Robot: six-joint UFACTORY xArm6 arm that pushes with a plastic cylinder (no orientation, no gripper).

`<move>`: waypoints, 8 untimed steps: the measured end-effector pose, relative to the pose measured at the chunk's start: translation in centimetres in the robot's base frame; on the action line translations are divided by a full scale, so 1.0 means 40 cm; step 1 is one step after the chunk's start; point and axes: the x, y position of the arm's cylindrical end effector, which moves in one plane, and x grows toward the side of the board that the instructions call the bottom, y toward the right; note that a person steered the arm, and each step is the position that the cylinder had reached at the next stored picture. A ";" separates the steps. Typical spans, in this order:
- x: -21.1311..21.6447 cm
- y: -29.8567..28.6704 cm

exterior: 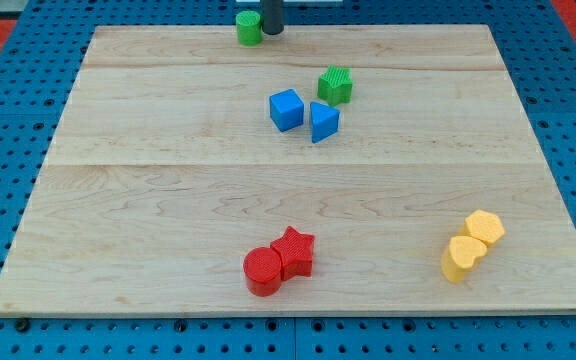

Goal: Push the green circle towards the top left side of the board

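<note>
The green circle (pixel 248 28) is a short green cylinder at the top edge of the wooden board (pixel 148 200), a little left of centre. My tip (pixel 271 31) is a dark rod end right beside the green circle, on its right side, touching or nearly touching it. The rod runs up out of the view's top.
A green star-like block (pixel 335 85), a blue cube (pixel 286 110) and a blue triangle (pixel 323 122) cluster below the tip. A red circle (pixel 263 271) and red star (pixel 294 251) touch near the bottom. Two yellow blocks (pixel 472 245) sit at bottom right.
</note>
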 end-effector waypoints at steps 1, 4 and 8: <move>0.133 -0.041; 0.037 0.083; 0.239 -0.231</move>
